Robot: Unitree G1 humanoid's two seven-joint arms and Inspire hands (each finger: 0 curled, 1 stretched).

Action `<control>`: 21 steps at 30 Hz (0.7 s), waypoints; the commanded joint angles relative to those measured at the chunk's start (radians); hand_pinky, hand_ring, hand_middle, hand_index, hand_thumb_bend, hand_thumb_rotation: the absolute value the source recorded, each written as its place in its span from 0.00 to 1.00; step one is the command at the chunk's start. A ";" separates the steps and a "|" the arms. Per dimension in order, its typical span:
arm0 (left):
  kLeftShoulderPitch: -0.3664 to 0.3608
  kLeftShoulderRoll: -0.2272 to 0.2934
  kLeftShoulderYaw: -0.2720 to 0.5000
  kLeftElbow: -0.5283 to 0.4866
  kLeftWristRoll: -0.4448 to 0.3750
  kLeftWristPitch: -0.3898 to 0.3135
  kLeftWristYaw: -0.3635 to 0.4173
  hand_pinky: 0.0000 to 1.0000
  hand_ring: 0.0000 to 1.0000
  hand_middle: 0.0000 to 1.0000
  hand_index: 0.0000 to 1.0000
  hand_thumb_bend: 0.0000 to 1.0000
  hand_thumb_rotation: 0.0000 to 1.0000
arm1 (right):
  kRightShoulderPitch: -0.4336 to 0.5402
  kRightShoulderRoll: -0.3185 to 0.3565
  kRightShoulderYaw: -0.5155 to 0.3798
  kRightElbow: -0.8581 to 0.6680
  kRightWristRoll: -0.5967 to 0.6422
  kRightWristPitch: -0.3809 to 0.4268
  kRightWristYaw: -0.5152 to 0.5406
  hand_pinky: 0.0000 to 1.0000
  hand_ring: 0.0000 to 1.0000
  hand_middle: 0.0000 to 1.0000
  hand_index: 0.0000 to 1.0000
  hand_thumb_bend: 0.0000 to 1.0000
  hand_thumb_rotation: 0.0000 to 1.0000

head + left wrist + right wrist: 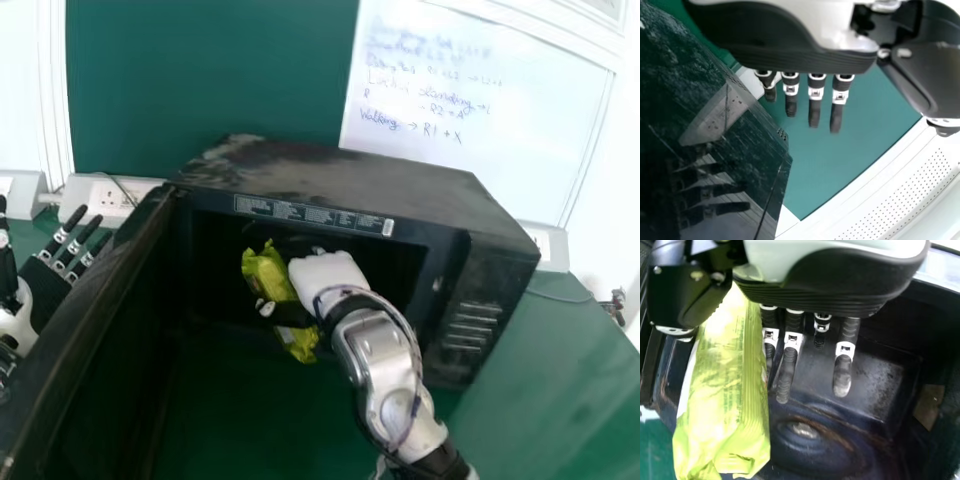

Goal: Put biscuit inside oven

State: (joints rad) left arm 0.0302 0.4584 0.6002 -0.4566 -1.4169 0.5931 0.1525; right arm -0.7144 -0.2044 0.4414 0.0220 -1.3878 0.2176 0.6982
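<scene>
At the mouth of the black oven [440, 225], my right hand [325, 276] pinches the yellow-green biscuit packet [264, 272] between thumb and fingers. The packet hangs tilted, its lower end by the opening's bottom edge. In the right wrist view, the biscuit packet [722, 390] lies along the thumb side of my right hand [830, 280], with the oven's dark floor [870, 375] beneath the fingers. My left hand [45, 285] is open at the far left, outside the swung-open oven door [90, 300]; its straight fingers show in the left wrist view, where the left hand [785, 45] is beside the dark door [705, 130].
The oven stands on a green table [560, 370], its door projecting toward me on the left. Behind it are a green board [210, 70] and a whiteboard [470, 110]. Wall sockets [112, 198] and a cable are at the back left.
</scene>
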 commanded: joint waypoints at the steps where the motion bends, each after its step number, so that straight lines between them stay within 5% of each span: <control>1: 0.004 0.001 -0.008 -0.001 -0.002 -0.007 -0.012 1.00 0.95 0.88 0.82 0.08 0.63 | -0.037 -0.003 0.005 0.027 0.014 0.009 -0.039 0.29 0.32 0.47 0.49 0.53 0.00; 7: 0.008 0.006 -0.004 0.001 0.002 -0.009 -0.027 1.00 0.98 0.93 0.86 0.07 0.63 | -0.066 -0.002 0.009 0.099 0.057 0.009 -0.106 0.27 0.31 0.47 0.49 0.53 0.00; 12: 0.008 0.002 -0.004 -0.008 -0.012 -0.010 -0.010 1.00 1.00 0.96 0.90 0.07 0.62 | -0.093 0.000 0.009 0.179 0.118 0.008 -0.167 0.45 0.48 0.45 0.51 0.53 0.00; 16: 0.013 0.000 -0.003 -0.009 -0.025 -0.010 -0.014 1.00 1.00 0.96 0.92 0.06 0.66 | -0.117 -0.005 0.026 0.270 0.147 0.006 -0.223 0.28 0.33 0.47 0.49 0.53 0.00; 21: 0.022 -0.003 -0.005 -0.026 -0.034 -0.016 0.004 1.00 1.00 0.93 0.85 0.07 0.63 | -0.127 -0.007 0.044 0.329 0.173 0.015 -0.275 0.38 0.43 0.44 0.53 0.53 0.00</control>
State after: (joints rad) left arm 0.0508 0.4585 0.6005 -0.4698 -1.4366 0.5859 0.1449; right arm -0.8084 -0.2050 0.4809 0.3382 -1.2264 0.2222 0.4545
